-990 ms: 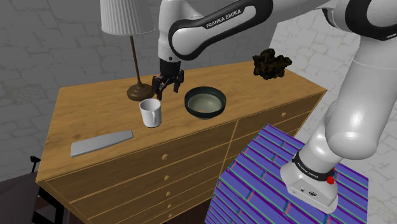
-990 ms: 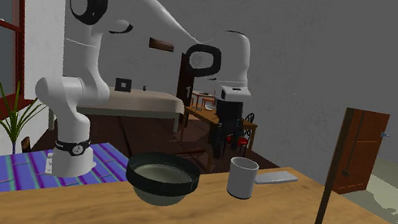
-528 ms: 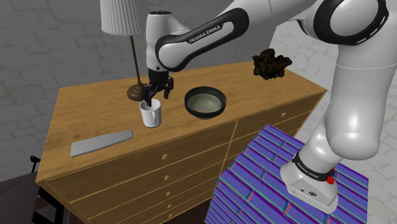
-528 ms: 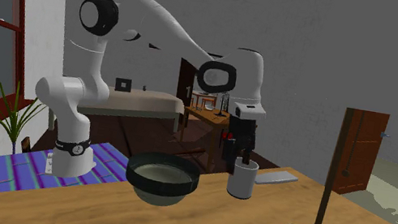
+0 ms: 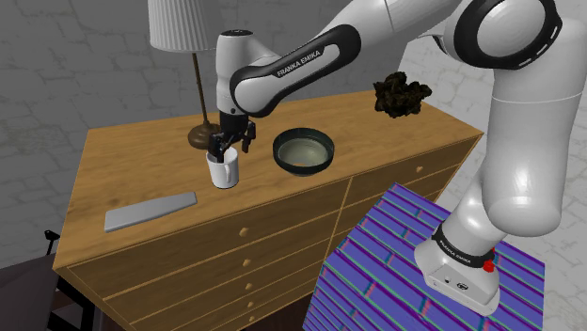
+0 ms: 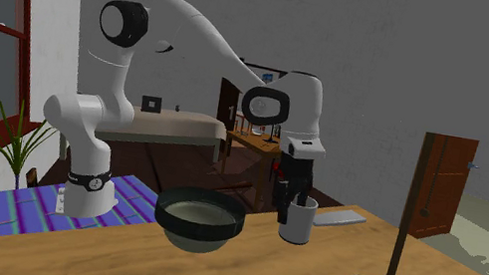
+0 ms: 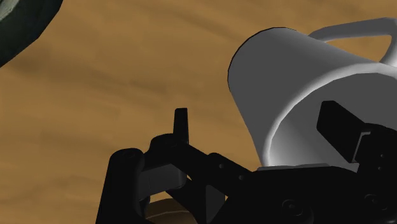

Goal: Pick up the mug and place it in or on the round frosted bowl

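Observation:
A white mug (image 5: 223, 171) stands upright on the wooden dresser top (image 5: 132, 169), handle toward the dresser's front edge. My gripper (image 5: 230, 147) is open and has come down on the mug's rim on the bowl side. In the wrist view one finger (image 7: 340, 127) is inside the mug (image 7: 292, 89) and the other finger (image 7: 181, 125) is outside, with the wall between them and not clasped. The round dark-rimmed bowl (image 5: 304, 150) with a pale inside sits just to the shoulder view's right of the mug. In the second exterior view the gripper (image 6: 290, 205) stands at the mug (image 6: 297, 223) next to the bowl (image 6: 199, 218).
A table lamp stands behind the mug, its base (image 5: 201, 136) close to the gripper and its shade (image 5: 186, 23) above. A flat grey slab (image 5: 150, 212) lies near the dresser's front left. A dark clump (image 5: 402, 94) sits at the back right corner.
The arm swung from beside the bowl toward the mug and lowered. Its open fingers now straddle the mug's wall. The mug and bowl have not moved.

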Available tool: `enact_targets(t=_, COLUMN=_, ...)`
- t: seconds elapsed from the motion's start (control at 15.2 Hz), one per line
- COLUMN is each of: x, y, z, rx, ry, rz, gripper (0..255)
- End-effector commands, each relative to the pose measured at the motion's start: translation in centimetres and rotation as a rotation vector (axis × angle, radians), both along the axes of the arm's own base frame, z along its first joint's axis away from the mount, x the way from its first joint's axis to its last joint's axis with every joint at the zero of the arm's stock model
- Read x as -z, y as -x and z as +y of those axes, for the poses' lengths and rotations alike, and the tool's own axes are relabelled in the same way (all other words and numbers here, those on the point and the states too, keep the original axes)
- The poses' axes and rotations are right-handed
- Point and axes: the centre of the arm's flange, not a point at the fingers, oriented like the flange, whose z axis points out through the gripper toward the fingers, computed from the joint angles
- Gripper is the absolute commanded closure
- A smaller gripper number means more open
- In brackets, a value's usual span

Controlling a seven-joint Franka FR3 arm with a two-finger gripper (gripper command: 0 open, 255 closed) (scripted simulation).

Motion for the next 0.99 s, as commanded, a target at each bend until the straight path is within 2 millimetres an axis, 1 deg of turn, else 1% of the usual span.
enact_targets(t=0.0, x=0.0, y=0.0, z=0.0, rx=0.0, ry=0.0, rz=0.0, gripper=0)
enact_targets(t=0.13, x=0.0, y=0.0, z=0.0, rx=0.0, ry=0.0, rz=0.0, gripper=0)
enact_targets(t=0.2, x=0.0, y=0.0, z=0.0, rx=0.0, ry=0.0, rz=0.0, gripper=255)
enact_targets(t=0.79, x=0.0, y=0.0, z=0.0, rx=0.0, ry=0.0, rz=0.0, gripper=255)
enact_targets(t=0.92, x=-1.0, y=0.0, z=0.0, rx=0.0, ry=0.0, rz=0.0, gripper=255)
